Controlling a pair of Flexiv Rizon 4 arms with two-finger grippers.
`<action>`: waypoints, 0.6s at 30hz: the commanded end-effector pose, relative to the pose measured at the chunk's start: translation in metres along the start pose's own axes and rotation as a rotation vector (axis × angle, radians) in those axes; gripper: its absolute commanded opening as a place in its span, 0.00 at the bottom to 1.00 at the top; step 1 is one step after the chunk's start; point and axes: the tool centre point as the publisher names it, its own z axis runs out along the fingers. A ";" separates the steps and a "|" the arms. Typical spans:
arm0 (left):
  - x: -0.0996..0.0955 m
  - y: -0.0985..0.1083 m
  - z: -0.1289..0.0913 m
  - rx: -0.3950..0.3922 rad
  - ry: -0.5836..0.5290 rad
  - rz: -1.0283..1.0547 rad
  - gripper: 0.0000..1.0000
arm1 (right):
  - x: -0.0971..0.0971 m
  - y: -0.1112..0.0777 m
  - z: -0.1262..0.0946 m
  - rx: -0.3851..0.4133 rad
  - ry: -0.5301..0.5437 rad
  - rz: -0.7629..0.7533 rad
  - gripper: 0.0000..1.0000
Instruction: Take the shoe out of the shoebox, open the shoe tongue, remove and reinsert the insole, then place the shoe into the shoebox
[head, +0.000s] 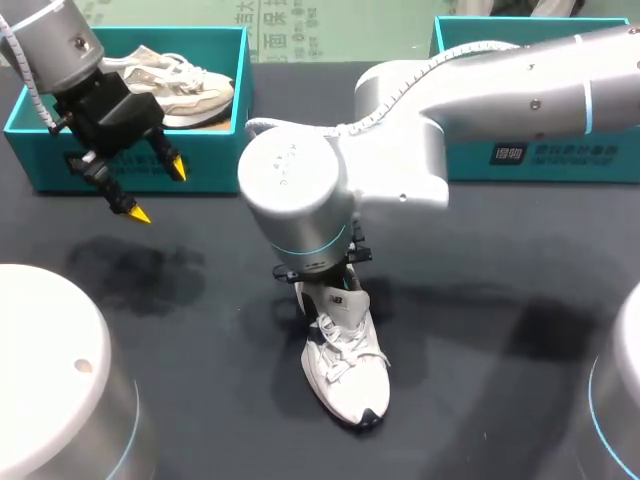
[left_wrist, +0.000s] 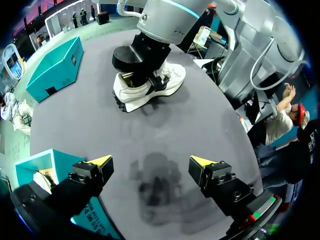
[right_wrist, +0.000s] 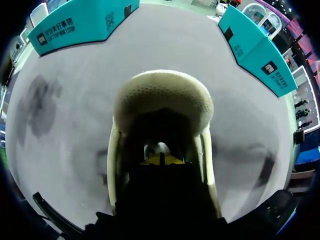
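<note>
The right gripper (right_wrist: 161, 160) sits deep inside the shoe (head: 345, 360), likely for the insole, its grip impossible to tell; the left gripper (head: 157, 192) hangs well away from the shoe, fingers (head: 138, 212) spread, leaving room.

Dark lettering runs along the outer wall of the near shoebox (left_wrist: 34, 162), just under one of the left gripper's (left_wrist: 151, 161) spread fingers (left_wrist: 100, 161), and is too cut off to make out. The far shoebox (head: 600, 162), well ahead of those fingers, carries a small dark logo patch with dark lettering beside it.
</note>
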 end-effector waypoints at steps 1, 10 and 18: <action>0.001 0.000 0.000 -0.003 -0.001 0.000 1.00 | 0.001 -0.019 0.000 0.009 -0.001 0.015 0.00; 0.001 0.000 0.000 -0.003 -0.001 0.000 1.00 | -0.007 -0.018 -0.038 -0.019 -0.057 0.019 0.00; 0.001 0.000 0.000 -0.003 -0.001 0.000 1.00 | -0.013 0.006 -0.052 0.109 -0.028 -0.002 0.00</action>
